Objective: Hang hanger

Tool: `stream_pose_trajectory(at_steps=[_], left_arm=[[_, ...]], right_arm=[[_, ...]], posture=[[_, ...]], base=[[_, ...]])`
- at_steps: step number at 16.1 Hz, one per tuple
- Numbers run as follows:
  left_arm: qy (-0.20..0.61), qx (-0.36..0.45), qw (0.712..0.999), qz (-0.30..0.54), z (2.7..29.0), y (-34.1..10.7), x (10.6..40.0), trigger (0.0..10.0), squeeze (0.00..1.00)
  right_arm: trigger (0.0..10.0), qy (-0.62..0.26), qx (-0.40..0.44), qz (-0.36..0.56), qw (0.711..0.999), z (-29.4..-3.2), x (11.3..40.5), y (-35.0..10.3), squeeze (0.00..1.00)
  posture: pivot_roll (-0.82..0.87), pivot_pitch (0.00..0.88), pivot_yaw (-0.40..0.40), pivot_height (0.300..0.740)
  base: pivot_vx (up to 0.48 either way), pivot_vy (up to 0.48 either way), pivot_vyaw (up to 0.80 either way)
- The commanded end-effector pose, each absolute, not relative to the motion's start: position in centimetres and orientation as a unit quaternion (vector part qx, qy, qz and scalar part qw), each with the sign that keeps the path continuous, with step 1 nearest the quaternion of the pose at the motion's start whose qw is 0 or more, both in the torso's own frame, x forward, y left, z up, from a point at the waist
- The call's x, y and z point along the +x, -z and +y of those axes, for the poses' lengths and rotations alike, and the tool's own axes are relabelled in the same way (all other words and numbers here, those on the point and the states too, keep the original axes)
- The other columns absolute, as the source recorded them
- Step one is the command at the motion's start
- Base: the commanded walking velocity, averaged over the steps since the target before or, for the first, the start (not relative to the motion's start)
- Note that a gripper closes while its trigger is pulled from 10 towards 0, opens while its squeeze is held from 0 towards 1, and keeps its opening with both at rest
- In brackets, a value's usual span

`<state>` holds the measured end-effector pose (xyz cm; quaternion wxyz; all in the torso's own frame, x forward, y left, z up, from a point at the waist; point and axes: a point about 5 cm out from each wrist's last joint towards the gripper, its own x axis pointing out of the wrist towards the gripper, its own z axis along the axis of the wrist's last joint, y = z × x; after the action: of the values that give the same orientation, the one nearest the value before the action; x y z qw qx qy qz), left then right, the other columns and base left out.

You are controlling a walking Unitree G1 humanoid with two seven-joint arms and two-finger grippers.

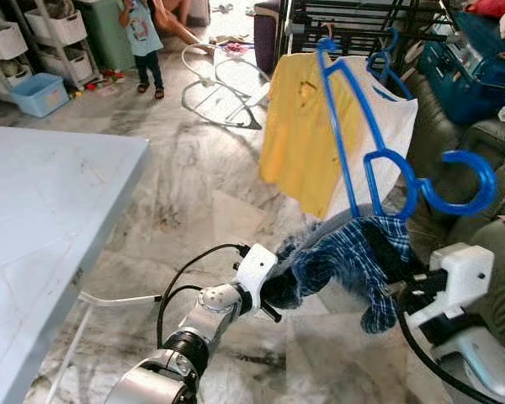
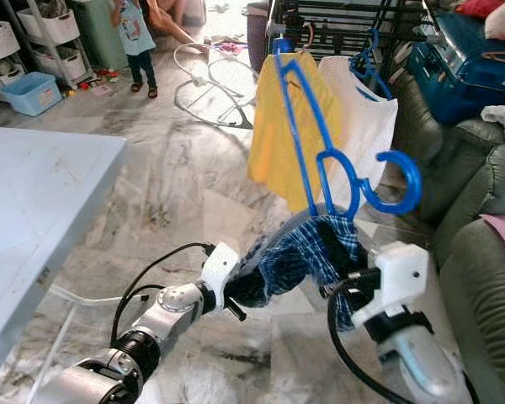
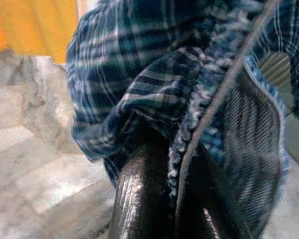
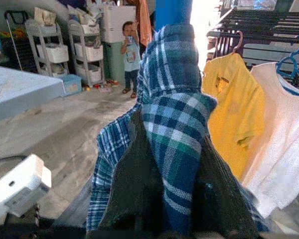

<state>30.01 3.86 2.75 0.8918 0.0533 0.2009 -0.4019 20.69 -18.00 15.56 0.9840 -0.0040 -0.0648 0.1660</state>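
Left eye view: carrying step, both grippers (image 1: 273, 290) (image 1: 397, 290) clenched on plaid shirt (image 1: 353, 257) draped over blue hanger (image 1: 404, 181); next, hook onto far rack (image 1: 353, 25).

You can't see the left gripper (image 1: 278, 290) jaws' tips: the plaid shirt (image 1: 353, 257) wraps them. The right gripper (image 2: 341, 282) is buried in the same cloth. The blue hanger (image 1: 379, 168) vanishes into the shirt's folds. The person (image 1: 141, 34) is cut off by the picture's top edge.
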Motion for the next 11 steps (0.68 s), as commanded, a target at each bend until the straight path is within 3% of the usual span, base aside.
stream_pose_trajectory(at_steps=[1, 2, 3, 7, 8, 11], left_arm=[[0.404, 0.073, 0.893, 0.186, 4.0, -3.0, 30.2, 2.6, 0.0], [0.401, 0.089, 0.896, 0.166, 4.3, -3.5, 30.6, 10.0, 0.0], [0.411, 0.099, 0.896, 0.133, 4.5, -4.3, 30.9, 10.0, 1.0], [0.411, 0.181, 0.889, 0.092, 5.1, -4.6, 31.1, 10.0, 1.0], [0.433, 0.198, 0.875, 0.088, 5.2, -4.4, 30.7, 10.0, 1.0], [0.509, 0.192, 0.835, 0.078, 4.8, -3.8, 29.2, 10.0, 1.0]], right_arm=[[10.0, -0.174, -0.023, -0.063, 0.982, -17.8, 20.9, -15.5, 0.0], [10.0, -0.179, -0.036, -0.032, 0.983, -18.3, 20.4, -14.2, 0.0], [10.0, -0.173, -0.046, -0.001, 0.984, -19.1, 19.7, -13.0, 0.0], [10.0, -0.143, -0.134, 0.082, 0.977, -22.2, 18.5, -10.6, 0.0], [10.0, -0.122, -0.164, 0.103, 0.973, -24.1, 17.9, -10.4, 0.0], [10.0, -0.104, -0.207, 0.127, 0.964, -26.6, 17.1, -10.6, 0.0]], posture=[[0.0, 0.041, -0.004, 0.74], [0.01, 0.045, -0.012, 0.74], [0.01, 0.047, -0.013, 0.74], [-0.01, 0.056, -0.005, 0.74], [-0.02, 0.059, -0.002, 0.74], [-0.03, 0.064, 0.007, 0.74]], base=[[0.0, 0.0, 0.0], [0.0, 0.0, 0.0], [0.0, 0.0, 0.0], [0.0, 0.0, 0.0], [0.0, 0.0, 0.0], [0.0, 0.0, 0.0]])
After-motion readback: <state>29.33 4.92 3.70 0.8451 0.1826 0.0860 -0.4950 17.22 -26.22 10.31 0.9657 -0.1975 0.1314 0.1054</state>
